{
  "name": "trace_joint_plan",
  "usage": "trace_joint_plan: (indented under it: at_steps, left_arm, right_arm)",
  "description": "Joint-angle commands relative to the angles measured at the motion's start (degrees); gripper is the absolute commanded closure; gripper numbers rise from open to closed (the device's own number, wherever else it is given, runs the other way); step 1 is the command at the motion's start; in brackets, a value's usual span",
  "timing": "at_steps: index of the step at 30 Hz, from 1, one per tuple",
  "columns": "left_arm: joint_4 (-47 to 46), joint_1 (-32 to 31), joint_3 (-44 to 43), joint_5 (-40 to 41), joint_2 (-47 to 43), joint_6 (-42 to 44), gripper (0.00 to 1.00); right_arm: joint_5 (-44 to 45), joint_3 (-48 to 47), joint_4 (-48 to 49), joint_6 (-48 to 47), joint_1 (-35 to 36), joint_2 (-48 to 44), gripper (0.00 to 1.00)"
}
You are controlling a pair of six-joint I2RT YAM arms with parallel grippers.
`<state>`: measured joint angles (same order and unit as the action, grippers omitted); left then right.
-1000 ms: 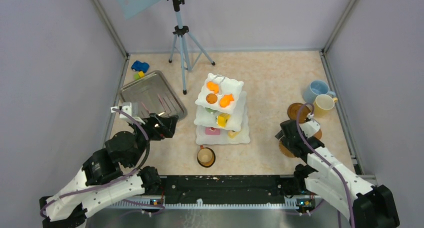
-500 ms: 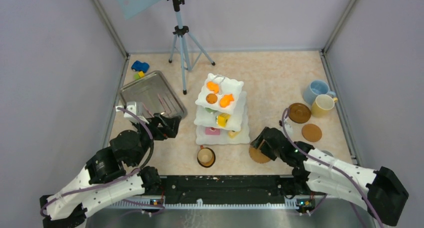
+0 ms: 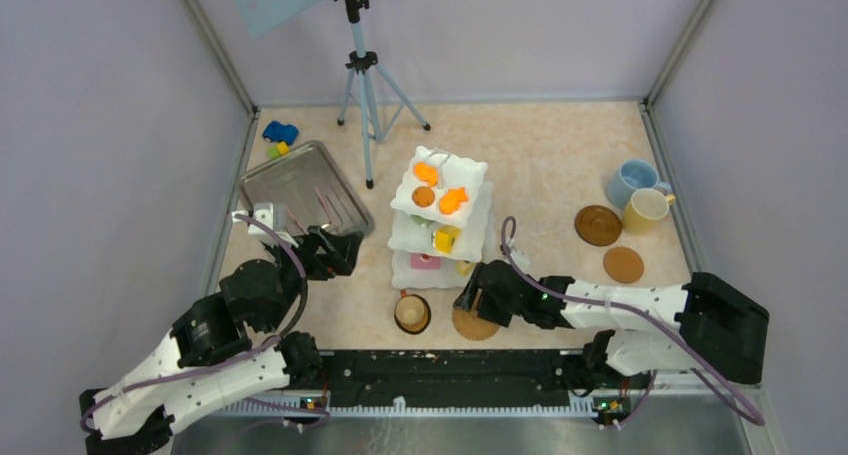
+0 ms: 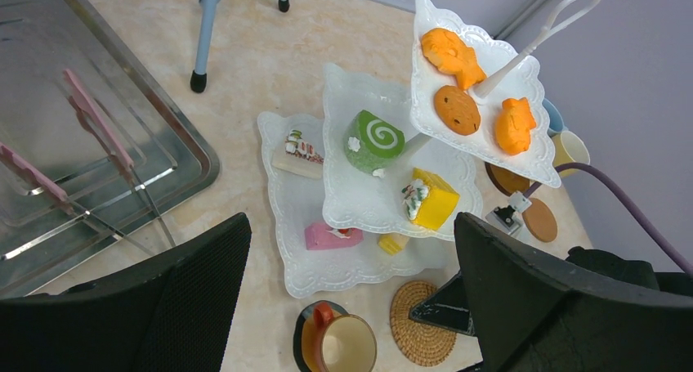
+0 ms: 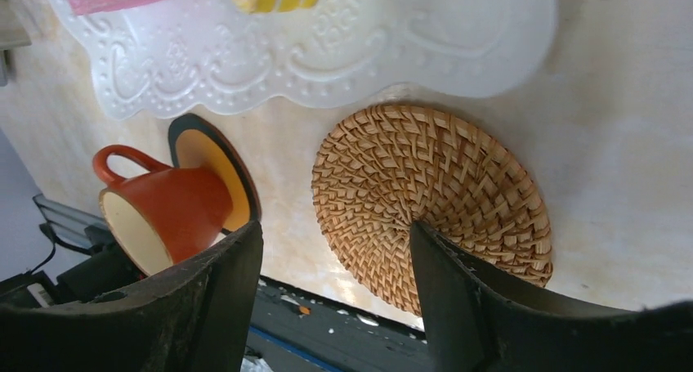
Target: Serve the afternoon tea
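**One place set, the rest not yet served**

Your right gripper (image 5: pixel 335 229), jaws spread, stands over the woven coaster (image 5: pixel 425 184) beside the stand (image 5: pixel 327 53). Just left of it an orange mug (image 5: pixel 163 212) sits on a dark coaster (image 5: pixel 214 163). Far to its right wait the blue mug (image 3: pixel 630 180), cream mug (image 3: pixel 648 208) and brown coasters (image 3: pixel 598 225). Your left gripper (image 4: pixel 351 225) is spread, empty

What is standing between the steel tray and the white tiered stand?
One tripod leg plants its foot between the tray and the stand; the left wrist view shows it clearly.
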<state>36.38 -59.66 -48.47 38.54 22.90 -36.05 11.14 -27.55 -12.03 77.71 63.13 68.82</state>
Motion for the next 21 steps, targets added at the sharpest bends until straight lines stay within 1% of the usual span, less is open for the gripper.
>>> trace_joint_plan:
  at_steps: [1, 7, 10, 13, 17, 19, 21]
  left_arm:
    - [-1.0, 0.1, -0.5, 0.1, 0.1, -0.4, 0.01]
    - [-0.1, 0.1, -0.4, 0.6, -1.0, -0.9, 0.01]
    - [-0.4, 0.1, -0.2, 0.5, -0.8, -0.9, 0.01]
    - [-0.4, 0.1, -0.1, 0.3, -0.7, -0.9, 0.01]
    - [-0.6, 0.1, -0.1, 0.8, -0.6, -0.6, 0.01]
    - [-1.0, 0.1, 0.1, 0.8, -0.4, -0.3, 0.01]
    - [-1.3, 0.1, 0.3, 0.7, 0.1, -0.2, 0.01]
  right_arm:
    - [-2.0, 0.4, 1.3, -2.2, 0.9, 4.8, 0.34]
    - [-2.7, -0.4, 3.2, -2.6, 0.9, 6.2, 0.34]
    - [-1.1, -1.9, 2.9, -5.2, 1.5, 4.8, 0.32]
    - [5.9, -5.8, -2.7, -8.7, 4.0, 0.2, 0.29]
    - [12.8, -8.0, -10.9, -11.5, 5.2, -10.1, 0.23]
    - [15.7, -8.1, -16.8, -11.1, 5.2, -14.4, 0.13]
    - [20.5, -8.7, -24.8, -9.4, 5.2, -17.8, 0.10]
